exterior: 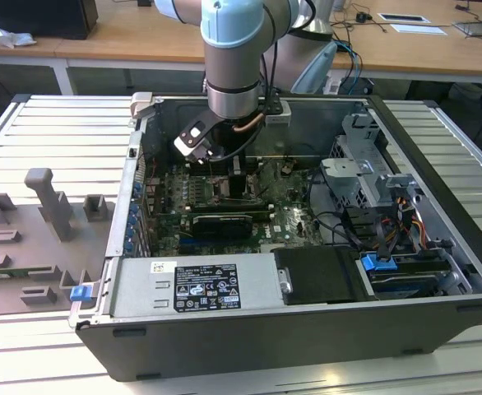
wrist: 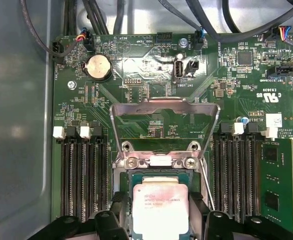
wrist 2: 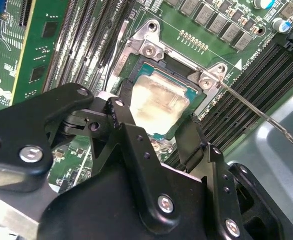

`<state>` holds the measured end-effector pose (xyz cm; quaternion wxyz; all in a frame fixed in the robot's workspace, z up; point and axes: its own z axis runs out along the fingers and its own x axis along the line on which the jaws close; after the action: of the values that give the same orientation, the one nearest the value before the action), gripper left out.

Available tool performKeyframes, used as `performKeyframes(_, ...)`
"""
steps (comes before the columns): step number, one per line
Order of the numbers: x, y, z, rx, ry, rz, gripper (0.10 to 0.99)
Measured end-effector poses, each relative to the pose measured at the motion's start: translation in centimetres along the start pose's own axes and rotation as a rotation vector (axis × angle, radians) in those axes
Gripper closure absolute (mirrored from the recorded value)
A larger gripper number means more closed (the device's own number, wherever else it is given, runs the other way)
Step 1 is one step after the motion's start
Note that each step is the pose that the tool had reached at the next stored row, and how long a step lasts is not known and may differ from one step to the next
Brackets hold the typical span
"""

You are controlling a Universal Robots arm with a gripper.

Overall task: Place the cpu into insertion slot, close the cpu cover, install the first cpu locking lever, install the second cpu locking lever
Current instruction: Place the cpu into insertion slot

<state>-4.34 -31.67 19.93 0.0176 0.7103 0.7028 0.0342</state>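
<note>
While the fingers (wrist: pixel 120 214) are open over the cpu (wrist: pixel 160 207), which sits in the insertion slot (wrist: pixel 159 177), treat it as light, stiff and fragile underneath, gripping edges only, with the cpu cover (wrist: pixel 164 104) open just beyond your fingertips.

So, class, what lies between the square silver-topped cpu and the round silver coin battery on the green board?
The thin silver cpu cover, hinged open, lies between the cpu and the coin battery, seen in the first wrist view.
</note>
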Motion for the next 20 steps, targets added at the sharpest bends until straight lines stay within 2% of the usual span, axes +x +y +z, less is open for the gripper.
performKeyframes(5,0.0,0.01,-0.19,0.0,0.0001,0.0,0.478)
performKeyframes(7,0.01,0.05,-0.67,0.001,0.0003,0.0,0.478)
performKeyframes(10,0.02,0.08,-0.93,0.004,0.0001,0.0,0.494)
performKeyframes(12,0.02,0.11,-1.1,0.006,-0.0003,0.0,0.624)
performKeyframes(13,0.03,0.13,-1.15,0.007,-0.0004,0.0,0.624)
performKeyframes(14,0.03,0.14,-1.22,0.009,-0.0006,0.0,0.745)
performKeyframes(15,0.03,0.17,-1.24,0.01,-0.0011,0.0,0.804)
performKeyframes(16,0.02,0.18,-1.24,0.01,-0.0019,0.0,0.804)
performKeyframes(18,0.02,0.2,-1.27,0.012,-0.004,0.0,0.925)
performKeyframes(19,0.02,0.22,-1.29,0.013,-0.0046,0.0,0.925)
performKeyframes(20,0.02,0.22,-1.3,0.013,-0.0049,0.0,0.98)
